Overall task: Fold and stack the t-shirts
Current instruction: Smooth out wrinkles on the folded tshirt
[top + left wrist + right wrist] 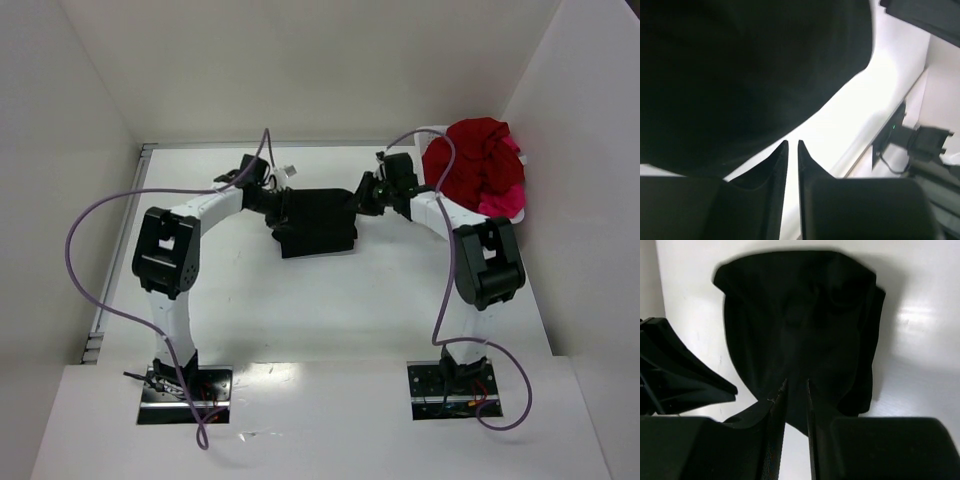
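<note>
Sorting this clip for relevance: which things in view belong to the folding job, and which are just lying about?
Job:
black t-shirt
dark red t-shirt
pink t-shirt

Lying about:
purple cable
base plate

In the top view, the fingertips of the left gripper (283, 212) and right gripper (360, 200) are merging with the black t-shirt (320, 228), so their jaws are not showing there. In the left wrist view, the black t-shirt is blurring and running off the top and left edges. Whether the right fingers (775, 410) are pinching cloth cannot be told.
</note>
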